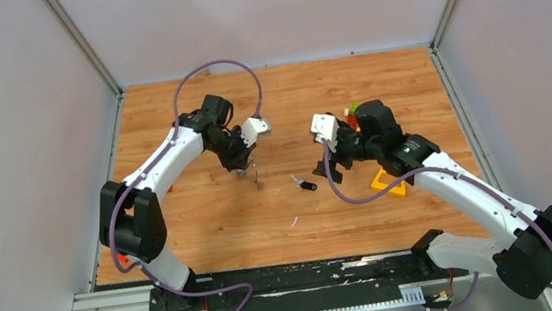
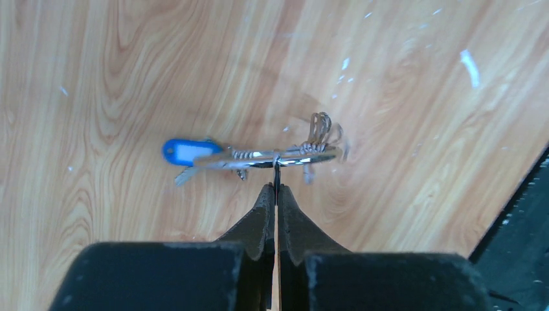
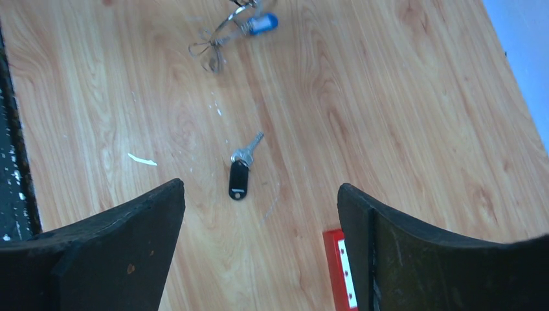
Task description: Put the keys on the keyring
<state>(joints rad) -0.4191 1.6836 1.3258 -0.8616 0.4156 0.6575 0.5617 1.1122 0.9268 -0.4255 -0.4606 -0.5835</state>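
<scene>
The only label I can find is the pale insert in the blue tag (image 2: 184,151). If anything is written on it, it is too small and blurred to read. The black head of the key (image 3: 240,172) shows a faint pale mark near its lower end, also unreadable.

My left gripper (image 2: 276,188) is fully closed, its two fingers pressed together on the thin wire of the keyring (image 2: 285,157). I see the ring nearly edge-on from the left wrist: a slim silver band running left to right just past my fingertips. The blue tag sits at its left end and a few thin silver wire loops are bunched at its right end, slightly blurred. In the overhead view the ring and its wire loops hang under that gripper, left of the middle of the table (image 2: 97,78).

The key lies flat on the wood near the middle of the table, apart from the ring. It has a short silver blade and a long black plastic head, and the blade points roughly toward the ring.

My right gripper (image 3: 259,194) is spread wide and holds nothing. It hovers over the key, which shows between its fingers. A red block (image 3: 340,269) lies beside my right finger, and a yellow frame (image 1: 388,182) sits under the right arm.
</scene>
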